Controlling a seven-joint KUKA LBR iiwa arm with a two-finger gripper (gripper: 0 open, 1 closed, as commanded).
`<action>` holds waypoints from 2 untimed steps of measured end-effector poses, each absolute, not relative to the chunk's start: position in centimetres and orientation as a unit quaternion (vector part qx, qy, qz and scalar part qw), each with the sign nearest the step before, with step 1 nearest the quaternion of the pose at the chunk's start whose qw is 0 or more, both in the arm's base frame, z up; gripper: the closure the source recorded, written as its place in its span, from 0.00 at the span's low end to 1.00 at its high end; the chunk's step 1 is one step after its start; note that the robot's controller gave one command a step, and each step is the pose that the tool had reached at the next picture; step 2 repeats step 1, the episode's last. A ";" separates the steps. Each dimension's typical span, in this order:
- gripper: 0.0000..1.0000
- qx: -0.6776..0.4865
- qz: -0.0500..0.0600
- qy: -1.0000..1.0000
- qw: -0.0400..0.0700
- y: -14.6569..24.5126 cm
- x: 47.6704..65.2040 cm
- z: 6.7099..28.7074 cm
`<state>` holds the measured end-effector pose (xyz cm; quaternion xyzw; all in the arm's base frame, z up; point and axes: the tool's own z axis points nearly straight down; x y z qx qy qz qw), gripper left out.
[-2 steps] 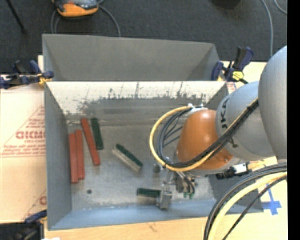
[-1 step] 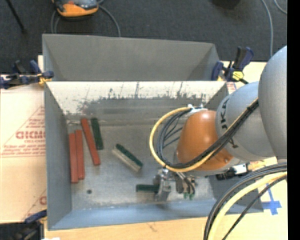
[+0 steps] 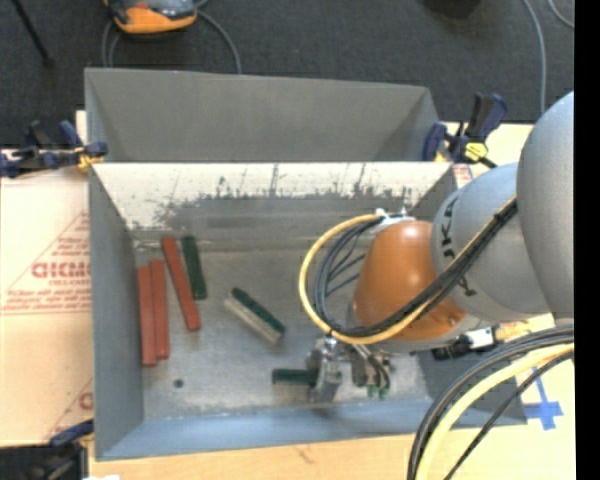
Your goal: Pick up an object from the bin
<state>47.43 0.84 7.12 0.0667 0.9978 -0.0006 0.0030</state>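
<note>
Dark green stick lay near the front wall of the bin, long axis parallel to that wall, its right-hand end meeting the gripper — whether the gripper stood spread or closed could not be told.

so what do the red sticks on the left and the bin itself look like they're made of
Red sticks: matte, flat colour and straight edges. They are probably painted wood or plastic, but the look leaves that open.
Bin: grey sheet metal with a dull finish. Dark scuffs along the foot of the back wall suggest the surface is worn there.
</note>
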 end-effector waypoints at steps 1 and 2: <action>1.00 0.046 0.000 0.999 0.005 -2.2 53.5 25.3; 1.00 0.046 0.000 0.999 0.005 -2.2 53.5 25.3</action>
